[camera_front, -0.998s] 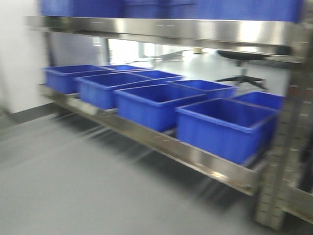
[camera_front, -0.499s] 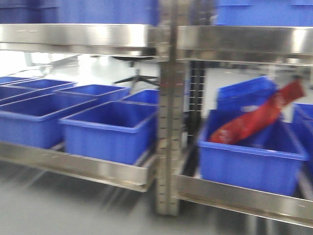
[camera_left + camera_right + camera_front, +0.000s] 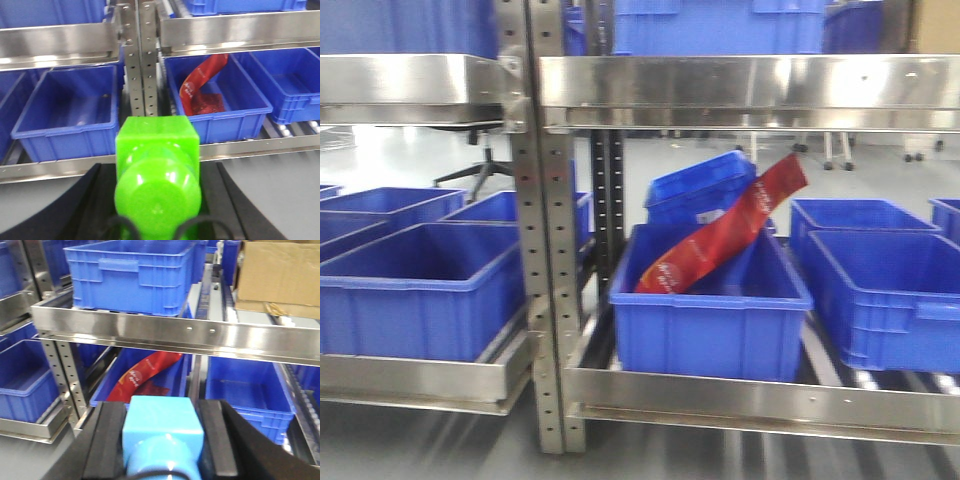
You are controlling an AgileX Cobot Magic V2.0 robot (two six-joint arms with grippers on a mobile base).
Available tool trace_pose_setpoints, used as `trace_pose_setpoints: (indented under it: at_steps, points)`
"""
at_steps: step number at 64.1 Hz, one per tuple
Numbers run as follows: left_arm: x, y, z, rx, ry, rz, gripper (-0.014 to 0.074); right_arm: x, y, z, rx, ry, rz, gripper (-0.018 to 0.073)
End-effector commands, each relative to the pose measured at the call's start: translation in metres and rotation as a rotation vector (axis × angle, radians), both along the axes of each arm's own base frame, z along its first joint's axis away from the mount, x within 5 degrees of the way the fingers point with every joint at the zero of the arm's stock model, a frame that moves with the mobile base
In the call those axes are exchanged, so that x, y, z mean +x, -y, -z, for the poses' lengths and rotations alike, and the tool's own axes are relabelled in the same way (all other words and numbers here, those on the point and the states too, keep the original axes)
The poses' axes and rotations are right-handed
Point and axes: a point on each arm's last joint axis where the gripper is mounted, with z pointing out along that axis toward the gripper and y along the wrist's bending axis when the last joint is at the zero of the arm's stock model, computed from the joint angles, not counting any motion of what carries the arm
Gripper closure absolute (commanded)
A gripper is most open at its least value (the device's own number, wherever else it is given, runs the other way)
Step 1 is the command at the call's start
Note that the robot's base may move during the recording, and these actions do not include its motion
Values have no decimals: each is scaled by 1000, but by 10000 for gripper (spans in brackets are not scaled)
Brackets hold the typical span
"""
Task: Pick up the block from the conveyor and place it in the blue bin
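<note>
Though tilted, red packet (image 3: 720,238) inside bin (image 3: 705,330)

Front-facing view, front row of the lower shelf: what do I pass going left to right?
Left blue bin → perforated steel upright → middle blue bin holding a red packet → right blue bin.
</note>
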Motion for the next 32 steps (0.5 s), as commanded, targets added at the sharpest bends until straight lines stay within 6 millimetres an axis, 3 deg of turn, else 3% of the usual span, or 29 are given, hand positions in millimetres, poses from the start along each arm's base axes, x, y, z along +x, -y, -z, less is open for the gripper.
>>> trace_pose_setpoints:
  at_steps: [1, 32]
  points:
    - [-1, 1, -2, -10, 23, 5, 707, -2, 1, -4, -8, 32, 1, 713]
    - [-1, 1, -2, -10, 23, 5, 707, -2, 1, -4, -8, 32, 1, 713]
